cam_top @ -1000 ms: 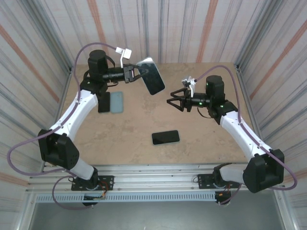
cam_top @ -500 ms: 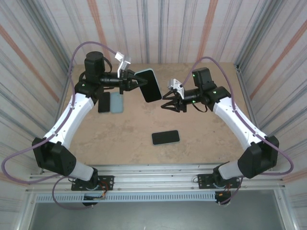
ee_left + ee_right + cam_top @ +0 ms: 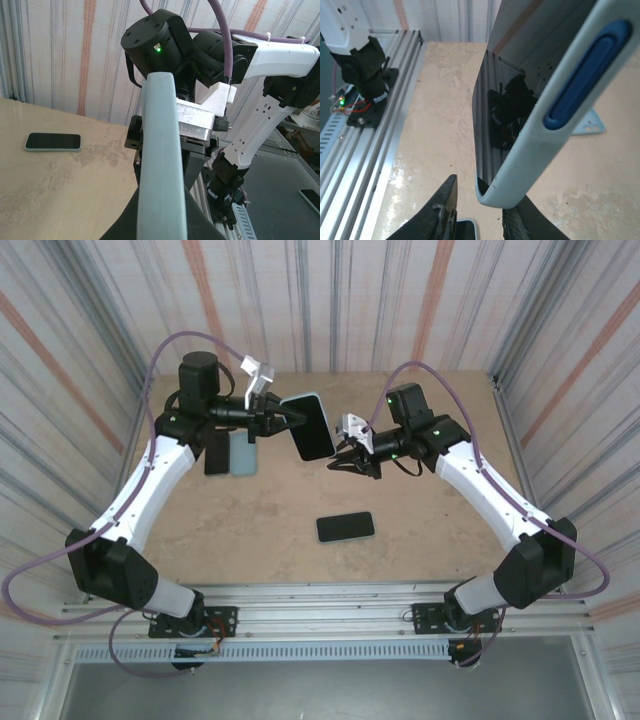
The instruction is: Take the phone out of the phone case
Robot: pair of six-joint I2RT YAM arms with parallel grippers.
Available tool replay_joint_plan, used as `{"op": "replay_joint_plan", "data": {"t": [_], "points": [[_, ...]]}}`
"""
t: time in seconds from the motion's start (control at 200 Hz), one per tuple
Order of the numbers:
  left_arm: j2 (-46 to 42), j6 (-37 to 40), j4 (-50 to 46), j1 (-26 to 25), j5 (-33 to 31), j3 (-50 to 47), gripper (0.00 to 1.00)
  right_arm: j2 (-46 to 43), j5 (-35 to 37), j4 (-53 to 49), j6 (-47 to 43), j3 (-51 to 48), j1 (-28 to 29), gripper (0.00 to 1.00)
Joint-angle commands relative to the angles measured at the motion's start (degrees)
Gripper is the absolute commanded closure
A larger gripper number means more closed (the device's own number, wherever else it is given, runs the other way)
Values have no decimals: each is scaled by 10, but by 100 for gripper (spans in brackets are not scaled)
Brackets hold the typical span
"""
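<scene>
two grippers meet mid-air: left gripper (image 3: 276, 412) pinching the phone case (image 3: 312, 428), right gripper (image 3: 340, 458) spread around its lower corner. best to grip the rim alone, then peel.

Both arms are raised with elbows bent, reaching in toward each other. The left gripper (image 3: 280, 416), up at 11 o'clock, points toward 3 o'clock and is clamped on the phone (image 3: 312, 428). The right gripper (image 3: 340, 457) faces 9 o'clock, its 2 fingers (image 3: 444, 207) spread, straddling the phone's lower corner.
</scene>
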Motion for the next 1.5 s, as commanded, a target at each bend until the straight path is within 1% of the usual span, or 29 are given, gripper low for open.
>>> {"op": "replay_joint_plan", "data": {"t": [0.0,0.175,0.431,0.661,0.777,1.007,1.127,1.193,1.268,1.413,1.493], "points": [[-27,18,-3,4,17,-2,100,5,16,-13,-19,20,8,75],[-24,16,-5,4,20,-2,100,2,25,-10,-21,21,11,78],[-23,29,-24,4,18,2,100,0,29,-9,-22,26,13,78],[-20,28,-31,4,18,7,100,13,33,-40,-34,41,14,83],[-22,27,-36,4,26,7,100,12,37,-35,-36,42,16,84],[-21,35,-70,0,43,8,100,9,54,-11,-32,40,24,85],[-20,35,-88,-6,52,9,100,11,89,0,-29,45,27,87],[-19,37,-105,-9,56,13,100,8,112,16,-28,44,28,87],[-18,43,-127,-13,58,18,100,-4,135,63,-17,26,29,87],[-22,45,-148,-18,63,12,100,-25,150,128,-3,2,29,89],[-22,43,-152,-25,65,11,100,-33,169,160,-2,-9,32,90]]}}
